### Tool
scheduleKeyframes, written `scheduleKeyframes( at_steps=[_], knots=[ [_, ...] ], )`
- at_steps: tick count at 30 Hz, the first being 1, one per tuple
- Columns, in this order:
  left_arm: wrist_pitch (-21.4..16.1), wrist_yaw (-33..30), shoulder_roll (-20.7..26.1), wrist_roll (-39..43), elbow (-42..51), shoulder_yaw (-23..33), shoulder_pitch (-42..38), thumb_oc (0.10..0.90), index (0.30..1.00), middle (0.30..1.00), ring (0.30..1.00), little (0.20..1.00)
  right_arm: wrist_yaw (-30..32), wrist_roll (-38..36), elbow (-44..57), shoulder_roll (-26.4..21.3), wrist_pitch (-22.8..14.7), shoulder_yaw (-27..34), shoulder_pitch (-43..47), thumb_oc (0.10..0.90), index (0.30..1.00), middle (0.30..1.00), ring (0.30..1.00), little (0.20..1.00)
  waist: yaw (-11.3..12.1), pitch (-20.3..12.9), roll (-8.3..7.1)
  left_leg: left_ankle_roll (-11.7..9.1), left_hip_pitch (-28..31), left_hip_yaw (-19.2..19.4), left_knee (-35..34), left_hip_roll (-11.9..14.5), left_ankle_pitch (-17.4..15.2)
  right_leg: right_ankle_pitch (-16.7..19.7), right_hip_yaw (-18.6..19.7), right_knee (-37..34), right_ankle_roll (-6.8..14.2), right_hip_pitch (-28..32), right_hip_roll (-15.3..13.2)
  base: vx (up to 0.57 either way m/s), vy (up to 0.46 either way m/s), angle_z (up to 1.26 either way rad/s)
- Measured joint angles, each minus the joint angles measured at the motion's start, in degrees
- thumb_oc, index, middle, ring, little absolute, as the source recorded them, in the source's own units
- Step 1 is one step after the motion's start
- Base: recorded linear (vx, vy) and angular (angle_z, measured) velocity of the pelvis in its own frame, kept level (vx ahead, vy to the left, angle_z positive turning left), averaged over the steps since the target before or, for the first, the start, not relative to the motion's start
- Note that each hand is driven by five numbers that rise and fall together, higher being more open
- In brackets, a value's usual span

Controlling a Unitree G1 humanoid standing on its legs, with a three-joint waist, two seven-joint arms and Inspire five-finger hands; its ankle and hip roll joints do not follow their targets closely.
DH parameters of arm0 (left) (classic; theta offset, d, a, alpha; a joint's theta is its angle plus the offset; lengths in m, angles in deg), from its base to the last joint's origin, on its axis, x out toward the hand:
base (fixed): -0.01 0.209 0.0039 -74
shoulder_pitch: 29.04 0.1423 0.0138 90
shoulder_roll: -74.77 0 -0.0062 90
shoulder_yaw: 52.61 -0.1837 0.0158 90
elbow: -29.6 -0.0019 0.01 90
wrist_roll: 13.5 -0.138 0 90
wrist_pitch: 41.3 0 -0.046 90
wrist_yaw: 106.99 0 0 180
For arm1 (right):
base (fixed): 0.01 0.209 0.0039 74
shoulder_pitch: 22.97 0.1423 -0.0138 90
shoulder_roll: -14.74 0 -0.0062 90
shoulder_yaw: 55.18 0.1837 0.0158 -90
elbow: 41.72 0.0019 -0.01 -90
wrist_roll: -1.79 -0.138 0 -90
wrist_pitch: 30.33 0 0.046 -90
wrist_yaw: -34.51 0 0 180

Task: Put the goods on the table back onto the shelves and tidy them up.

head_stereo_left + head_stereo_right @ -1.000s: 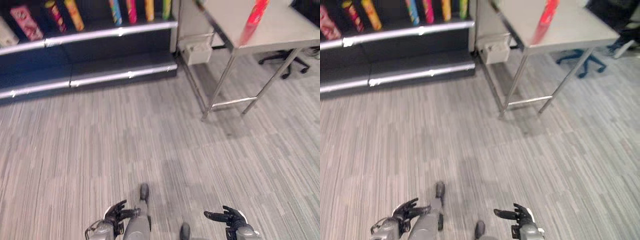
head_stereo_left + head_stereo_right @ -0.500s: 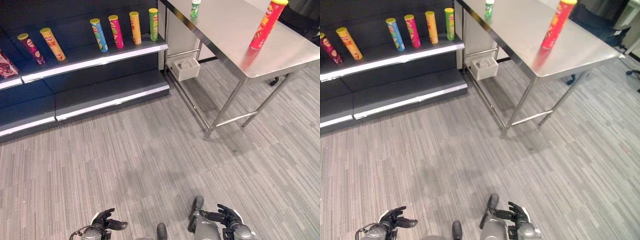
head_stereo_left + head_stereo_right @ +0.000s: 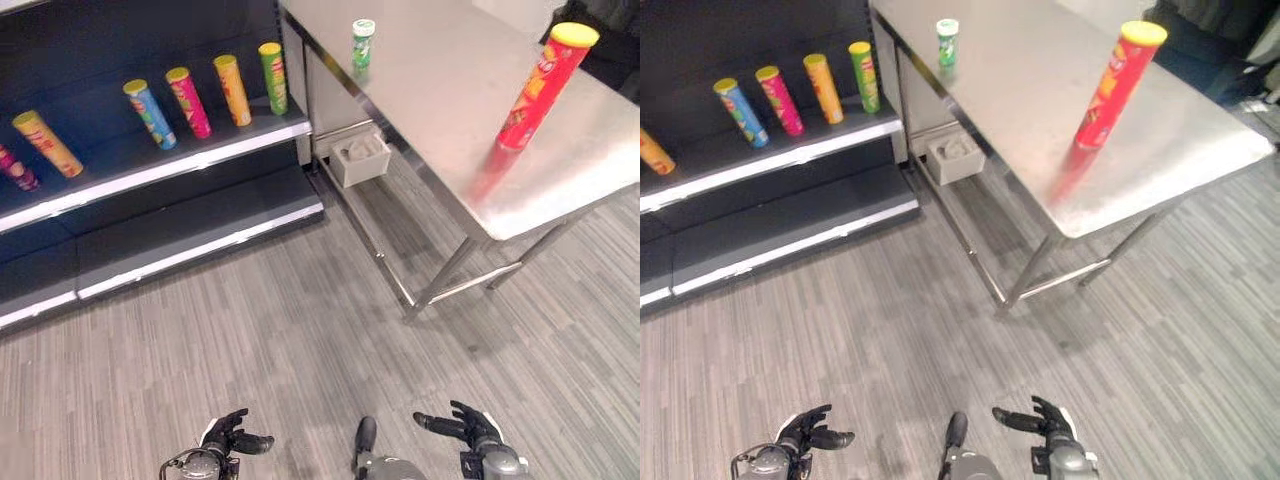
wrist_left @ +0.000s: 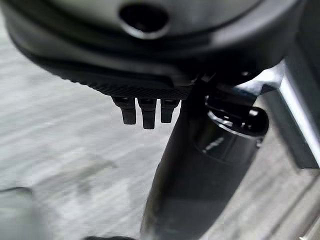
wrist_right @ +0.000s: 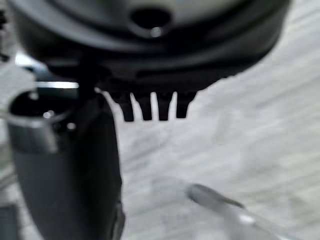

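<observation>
Red can [image 3: 537,88] atop steel table [image 3: 450,120].

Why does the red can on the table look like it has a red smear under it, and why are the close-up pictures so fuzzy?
In the left eye view the steel table mirrors the red can. In the right wrist view the right hand sits so close that the floor behind blurs; the left wrist view shows the left hand likewise.

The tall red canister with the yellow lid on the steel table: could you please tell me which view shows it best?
The right eye view: the tall red canister stands whole, well inside the picture. The left eye view has it near the edge; the wrist views show floor.
</observation>
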Motion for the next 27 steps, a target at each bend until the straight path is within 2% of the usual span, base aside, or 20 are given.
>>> scheduleKeyframes(
  at_steps=[1, 2, 3, 4, 5, 7, 8, 9, 10, 11, 14, 15, 16, 17, 19, 20, 21, 23, 25, 27],
  knots=[
    [-0.03, 0.02, 0.23, -0.02, 0.17, -0.47, -1.34, 0.8, 0.9, 0.9, 0.9, 0.9, 0.35, -0.03, -0.5, 0.46, 0.51, -0.03, 0.84, 0.8, 0.9, 0.9, 0.9, 0.9, 0.75, 1.3, -2.39, 2.12, -8.52, -0.44, 4.55, 1.37, -1.32, -1.43, 1.19, 0.02, -0.3, 2.08, -1.08, 0.28, -0.075, -0.28],
    [-0.03, 0.17, 0.14, 0.59, 0.26, -0.41, -2.06, 0.8, 0.9, 0.9, 0.9, 0.9, 0.58, -0.04, -0.78, 0.48, 0.5, 0.04, 1.33, 0.8, 0.9, 0.9, 0.9, 0.9, 0.5, 1.89, -3.35, 2.49, -12.66, -0.71, 3.63, 2.14, -1.44, -1.7, 1.31, 0.04, -0.13, 3.28, -1.89, 0.32, 0.019, -0.42],
    [0.19, 0.2, 0.59, 1.15, 0.84, -0.72, -3.15, 0.8, 0.9, 0.9, 0.9, 0.9, 0.92, -0.14, -2.0, 0.81, 0.66, -0.23, 1.71, 0.8, 0.9, 0.9, 0.9, 0.9, 0.72, 1.32, -3.61, 2.17, -16.75, -1.25, -5.53, 1.7, -1.36, -4.32, 1.98, 0.26, -0.39, 6.24, -3.88, 0.51, 0.13, -0.13],
    [-0.02, 0.08, 0.66, 0.91, 1.32, -1.52, -4.34, 0.8, 0.9, 0.9, 0.9, 0.9, 1.16, -0.16, -1.98, 0.43, 0.6, -0.34, 0.89, 0.8, 0.9, 0.9, 0.9, 0.9, 0.14, 0.88, -3.76, 2.18, -19.88, -0.69, -10.45, 1.09, -0.65, -7.65, 1.76, 0.81, 1.71, 6.86, -5.35, 0.39, 0.186, -0.1],
    [-0.92, 0.02, 0.77, 0.89, 0.91, -2.94, -5.39, 0.8, 0.9, 0.9, 0.9, 0.9, 1.26, -0.15, -2.65, -0.38, 0.82, -0.42, 0.9, 0.8, 0.9, 0.9, 0.9, 0.9, 1.58, 1.3, -2.92, 2.72, -19.27, -0.81, -26.15, 0.08, -0.01, -8.56, 3.28, 1.25, 3.76, 7.04, -5.96, 0.38, 0.174, -0.29],
    [-1.23, 0.21, 0.05, 0.48, 0.68, -3.05, -4.95, 0.8, 0.9, 0.9, 0.9, 0.9, 0.89, -0.05, -4.83, -1.86, 0.9, -2.02, 1.4, 0.8, 0.9, 0.9, 0.9, 0.9, 4.35, 1.92, 0.06, 1.27, -14.39, -7.77, -55.64, -0.7, 1.18, -8.22, 7.32, -0.09, 7.09, 9.84, -5.76, 0.21, 0.065, -1.06],
    [-0.58, 0.17, -0.43, 0.72, -0.47, -2.76, -3.87, 0.8, 0.9, 0.9, 0.9, 0.9, 0.82, -0.05, -6.57, -2.1, 0.95, -1.79, 1.9, 0.8, 0.9, 0.9, 0.9, 0.9, 5.04, 2.15, 2.94, 1.15, -13.44, -10.02, -57.66, -1.14, 0.96, -9.18, 8.42, -0.09, 9.25, 11.64, -5.61, 0.21, 0.086, -1.25],
    [-0.77, -0.18, -1.64, 1.74, -0.5, -1.62, -1.46, 0.8, 0.9, 0.9, 0.9, 0.9, 0.64, -0.02, -6.55, -2.93, 0.8, -1.99, 0.46, 0.8, 0.9, 0.9, 0.9, 0.9, 5.35, 1.58, 5.29, 2.49, -12.9, -9.66, -53.17, -1.05, -2.45, -10.63, 9.6, -0.13, 10.87, 14.18, -4.7, 0.28, 0.147, -1.04],
    [-0.57, -0.44, -0.73, 1.0, -2.66, -1.9, -0.35, 0.8, 0.9, 0.9, 0.9, 0.9, 0.76, 0.09, -6.79, -2.03, 0.5, -2.01, -0.76, 0.8, 0.9, 0.9, 0.9, 0.9, 4.92, 0.86, 5.74, 2.4, -11.38, -10.33, -51.66, -1.89, 2.45, -12.78, 10.94, -0.18, 12.95, 16.88, -5.87, 0.16, 0.139, -0.82],
    [-0.43, -0.42, 0.18, 0.9, -4.4, -1.7, -1.18, 0.8, 0.9, 0.9, 0.9, 0.9, 0.47, 0.23, -7.05, -0.57, 0.53, -2.03, -0.71, 0.8, 0.9, 0.9, 0.9, 0.9, 5.13, 1.06, 3.66, 2.07, -10.22, -8.88, -51.63, -3.55, 3.16, -13.62, 11.23, 1.62, 13.42, 16.43, -8.58, 0.15, 0.169, -0.84],
    [0.23, -1.13, 2.51, -0.05, -4.63, -1.28, -1.19, 0.8, 0.9, 0.9, 0.9, 0.9, 0.44, 0.61, -7.11, 1.85, 0.19, -1.96, 0.56, 0.8, 0.9, 0.9, 0.9, 0.9, 5.12, 1.88, 1.52, 8.68, -4.88, -8.13, -57.75, -4.72, 9.21, -12.82, 9.94, 2.52, 14.43, 13.07, -7.39, 0.13, 0.152, -0.78],
    [0.34, -1.21, 2.2, -0.05, -4.6, -1.04, -0.96, 0.8, 0.9, 0.9, 0.9, 0.9, 0.61, 0.62, -7.3, 1.9, 0.49, -1.63, 0.2, 0.8, 0.9, 0.9, 0.9, 0.9, 4.69, 1.53, 1.28, 8.97, -3.71, -7.93, -57.79, -5.17, 11.97, -11.96, 9.54, 2.39, 15.47, 14.27, -8.12, 0.19, 0.239, -0.49],
    [0.39, -1.21, 2.34, -0.06, -4.72, -0.99, -0.95, 0.8, 0.9, 0.9, 0.9, 0.9, 0.67, 0.66, -7.78, 2.5, 0.58, -1.29, -0.28, 0.8, 0.9, 0.9, 0.9, 0.9, 4.75, 1.05, -0.11, 9.25, -2.42, -6.61, -58.18, -6.1, 11.98, -11.79, 9.27, 2.25, 15.55, 15.05, -9.39, 0.12, 0.246, -0.65],
    [-0.11, -1.18, 2.28, -0.03, -4.67, -0.49, -1.28, 0.8, 0.9, 0.9, 0.9, 0.9, 0.57, 1.03, -9.21, 3.55, 0.59, -0.5, 0.44, 0.8, 0.9, 0.9, 0.9, 0.9, 4.82, 0.33, -1.26, 10.47, -0.93, -4.64, -58.24, -6.51, 10.84, -11.27, 9.43, 6.34, 16.09, 13.27, -10.92, 0.06, 0.255, -0.64],
    [-0.15, -1.08, 2.2, -0.01, -4.11, -0.7, -2.2, 0.8, 0.9, 0.9, 0.9, 0.9, 0.57, 1.19, -9.52, 3.6, 0.72, -0.5, 0.84, 0.8, 0.9, 0.9, 0.9, 0.9, 4.89, 0.27, -0.76, 11.43, -0.26, -3.16, -58.25, -5.7, 10.09, -11.18, 10.55, 14.56, 16.28, 8.92, -10.81, -0.04, 0.184, -0.6],
    [-0.14, -1.23, 2.38, 0.04, -4.06, -0.67, -2.26, 0.8, 0.9, 0.9, 0.9, 0.9, 0.55, 1.18, -9.33, 3.54, 0.76, -0.58, 1.29, 0.8, 0.9, 0.9, 0.9, 0.9, 4.98, 0.48, -0.19, 12.29, 1.01, -1.75, -58.24, -3.79, 9.23, -12.52, 12.63, 29.21, 17.79, 0.86, -11.01, -0.04, 0.111, -0.49],
    [-0.16, -1.28, 2.89, 0.04, -4.21, -0.81, -2.85, 0.8, 0.9, 0.9, 0.9, 0.9, 0.59, 1.17, -9.22, 3.73, 0.61, -0.86, 0.75, 0.8, 0.9, 0.9, 0.9, 0.9, 3.88, 0.62, -0.59, 13.12, 1.65, -1.84, -58.29, -3.98, 8.38, -14.72, 12.87, 33.71, 19.98, -3.8, -11.34, 0.0, 0.037, -0.37],
    [-0.13, -1.28, 3.76, 0.02, -4.45, -2.27, -3.48, 0.8, 0.9, 0.9, 0.9, 0.9, 0.72, 1.15, -9.22, 4.08, 0.89, -0.7, 0.91, 0.8, 0.9, 0.9, 0.9, 0.9, 4.11, 1.41, -1.73, 13.47, 2.73, -0.21, -58.3, -4.15, 8.13, -14.12, 10.55, 32.14, 18.41, -6.91, -13.27, 0.05, -0.071, -0.13],
    [-0.11, -1.32, 3.42, -0.03, -4.74, -2.43, -3.3, 0.8, 0.9, 0.9, 0.9, 0.9, 0.65, 1.17, -9.19, 4.26, 0.86, -0.54, 0.78, 0.8, 0.9, 0.9, 0.9, 0.9, 5.02, 1.44, -1.28, 13.11, 2.98, 1.88, -58.51, -3.48, 7.25, -10.99, 3.63, 21.73, 16.06, -7.07, -17.57, 0.07, -0.127, -0.37],
    [-0.04, -1.37, 3.47, -0.06, -5.18, -2.21, -3.18, 0.8, 0.9, 0.9, 0.9, 0.9, 0.67, 1.18, -9.41, 4.38, 0.94, -0.08, 1.18, 0.8, 0.9, 0.9, 0.9, 0.9, 5.21, 1.76, -0.81, 12.7, 2.63, 2.38, -58.5, -2.7, 6.98, -6.64, 1.7, 12.04, 17.1, -6.54, -19.39, 0.09, -0.11, -0.28]
  ],
)
